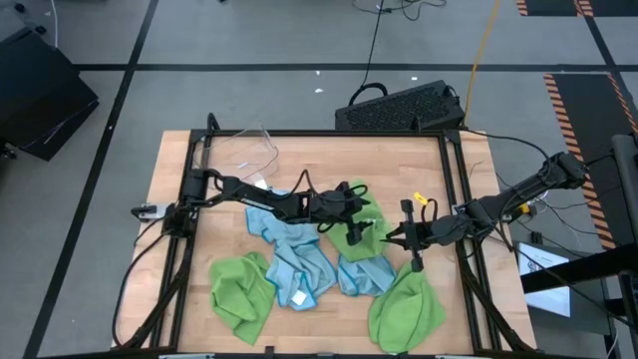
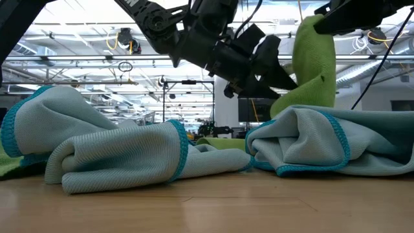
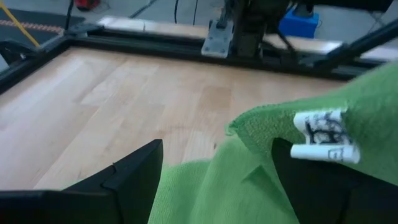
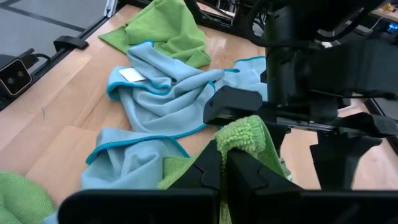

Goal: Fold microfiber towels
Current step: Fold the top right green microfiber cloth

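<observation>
Above the table's middle, the right gripper (image 4: 224,163) pinches a lime green towel's (image 1: 361,234) edge, lifting it over the blue towels (image 1: 299,261). Left gripper (image 1: 351,197) reaches across, fingers spread around that green cloth.

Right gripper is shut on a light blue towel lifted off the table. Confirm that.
Wrong colour. The right gripper is shut on a lime green towel, lifted off the table; the right wrist view shows the green cloth pinched between its fingers, and the low view shows it hanging.
</observation>
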